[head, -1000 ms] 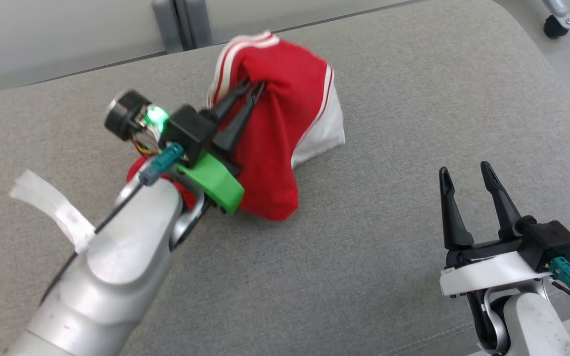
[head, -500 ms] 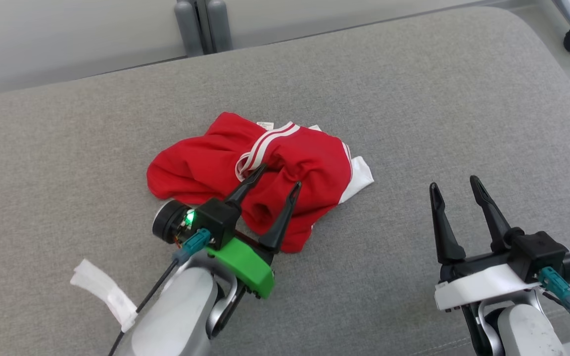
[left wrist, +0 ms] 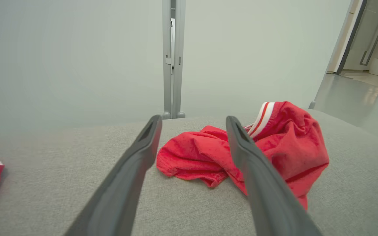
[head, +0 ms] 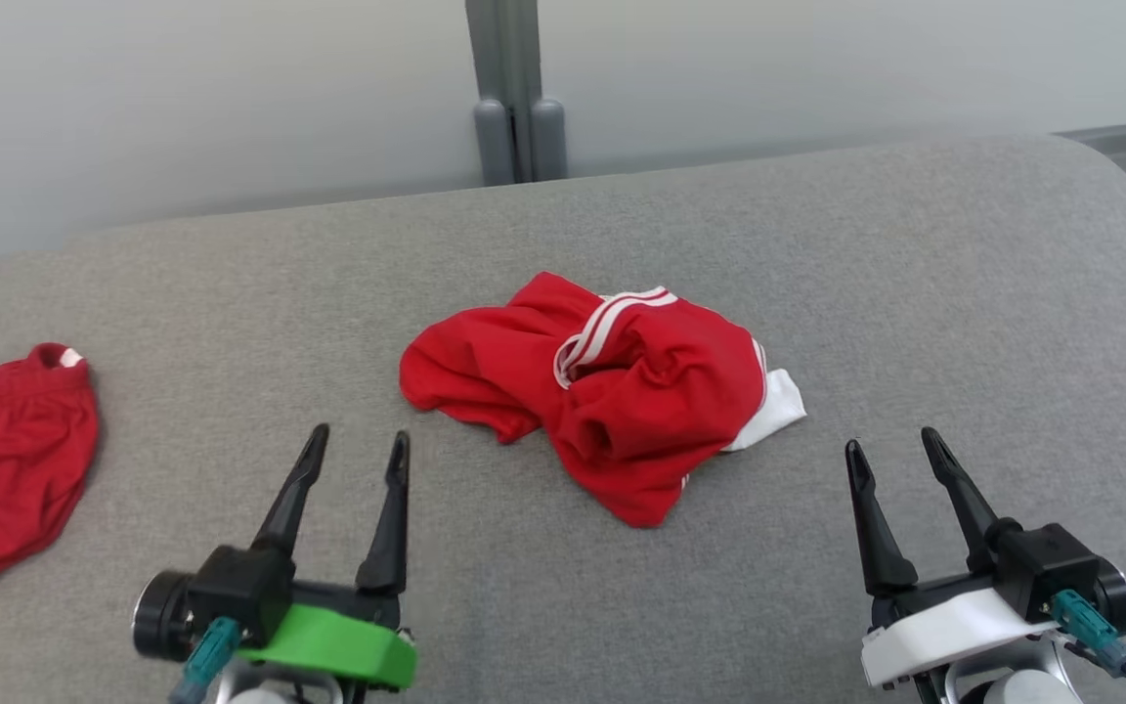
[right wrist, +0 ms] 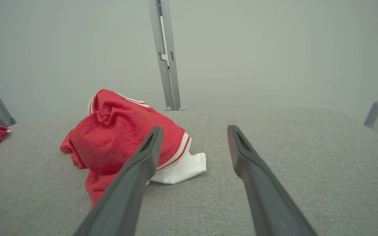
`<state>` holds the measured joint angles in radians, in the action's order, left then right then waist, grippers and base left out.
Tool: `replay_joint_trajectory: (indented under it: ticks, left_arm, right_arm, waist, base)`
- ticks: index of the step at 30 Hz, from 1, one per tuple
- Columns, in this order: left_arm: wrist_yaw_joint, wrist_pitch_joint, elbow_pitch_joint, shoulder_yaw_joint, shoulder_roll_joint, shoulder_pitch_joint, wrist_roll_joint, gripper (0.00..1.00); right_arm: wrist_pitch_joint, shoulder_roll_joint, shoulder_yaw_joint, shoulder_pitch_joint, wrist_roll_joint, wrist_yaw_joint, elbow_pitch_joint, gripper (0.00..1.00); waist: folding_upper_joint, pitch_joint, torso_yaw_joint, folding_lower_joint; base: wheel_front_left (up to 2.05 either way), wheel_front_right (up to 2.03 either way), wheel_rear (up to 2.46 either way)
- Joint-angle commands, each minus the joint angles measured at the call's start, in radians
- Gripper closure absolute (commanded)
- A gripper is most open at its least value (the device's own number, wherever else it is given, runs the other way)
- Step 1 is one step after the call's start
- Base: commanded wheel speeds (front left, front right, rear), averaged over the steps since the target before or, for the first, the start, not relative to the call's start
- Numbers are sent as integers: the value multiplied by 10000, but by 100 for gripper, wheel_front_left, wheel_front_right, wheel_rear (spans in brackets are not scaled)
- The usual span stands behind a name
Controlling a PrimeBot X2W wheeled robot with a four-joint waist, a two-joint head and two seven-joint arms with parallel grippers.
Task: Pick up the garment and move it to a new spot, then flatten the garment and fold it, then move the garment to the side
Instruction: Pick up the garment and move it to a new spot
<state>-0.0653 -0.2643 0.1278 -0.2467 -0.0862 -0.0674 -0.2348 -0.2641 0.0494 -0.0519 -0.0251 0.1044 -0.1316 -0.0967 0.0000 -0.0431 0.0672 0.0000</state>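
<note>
Garment: a crumpled red garment (head: pixel 622 391) with white stripes and a white panel lies heaped at mid-cushion, ahead of and between both grippers.
Left gripper: the left gripper (head: pixel 360 435) has its fingers spread and empty, near the heap's left edge but clear of it.
Right gripper: the right gripper (head: pixel 891 440) has its fingers spread and empty, near the white corner without touching it.
Surface: a grey cushion (head: pixel 915 293).
Far left: a second red garment (head: pixel 6 460) lies well apart.
</note>
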Motion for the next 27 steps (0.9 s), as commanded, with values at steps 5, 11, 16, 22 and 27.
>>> replay_joint_trajectory:
  ticks: [5, 11, 16, 22, 27]
  left_arm:
    - [92, -3, -505, 943, 217, 1415, 576, 0]
    - [-47, -4, -739, 1414, 326, 2215, 776, 0]
    - [14, -4, -839, 1462, 354, 2483, 667, 0]
    - [49, -4, -760, 1397, 356, 2497, 689, 0]
    - [29, -4, -563, 1393, 354, 2428, 748, 0]
  right_arm:
    - [-6, 18, 19, -530, 26, 17, -99, 0]
    - [-6, 19, -27, -837, 53, 17, -186, 0]
    - [-6, 19, -22, -983, 95, 17, -267, 0]
    - [-6, 18, 4, -993, 137, 17, -337, 0]
    - [-6, 18, 16, -935, 139, 17, -348, 0]
  waist:
    - [0, 796, -823, 0]
    - [0, 1060, -911, 0]
    - [0, 1205, -899, 0]
    - [0, 1237, -827, 0]
    - [0, 1213, -793, 0]
  base:
    - [0, 0, 0]
    - [0, 0, 0]
    - [0, 0, 0]
    - [0, 0, 0]
    - [0, 0, 0]
